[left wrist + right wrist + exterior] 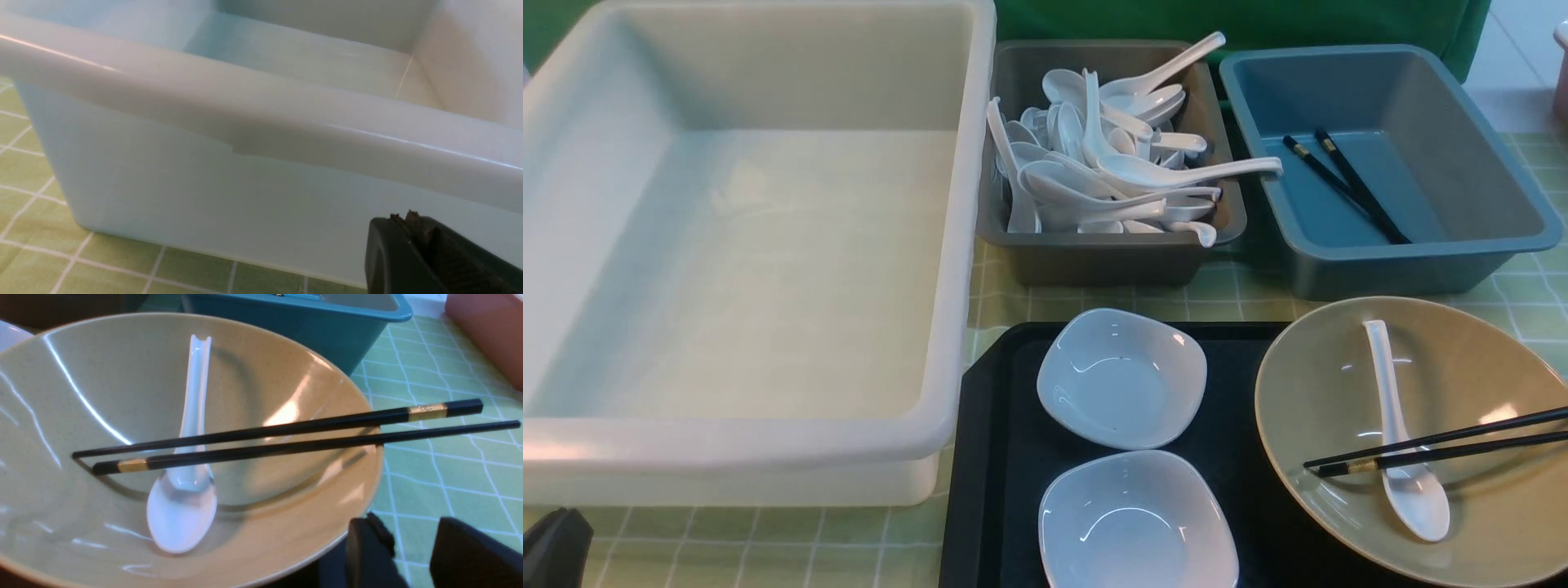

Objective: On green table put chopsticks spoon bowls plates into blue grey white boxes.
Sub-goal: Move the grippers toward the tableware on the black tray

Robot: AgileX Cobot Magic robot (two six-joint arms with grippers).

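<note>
Milky-white rectangular plastic tub (964, 245); left gripper (404, 222) closed just outside its wall. Wide glossy khaki bowl (1486, 367) holds a white soup spoon (1419, 498), with two thin black gold-banded chopsticks (265, 450) lying across it, overhanging the rim. Right gripper (408, 547) beside that rim, jaws apart, empty. Risk: pinching one stick may lever its twin onto the worktop (449, 477).

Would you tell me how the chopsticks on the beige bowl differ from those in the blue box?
The bowl pair bridges the beige bowl above the spoon, overhanging its rim; the boxed pair lies inside the blue box. The bowl pair lies head to tail, gold bands at opposite ends; the boxed pair's bands sit together. Both are thin black sticks.
</note>
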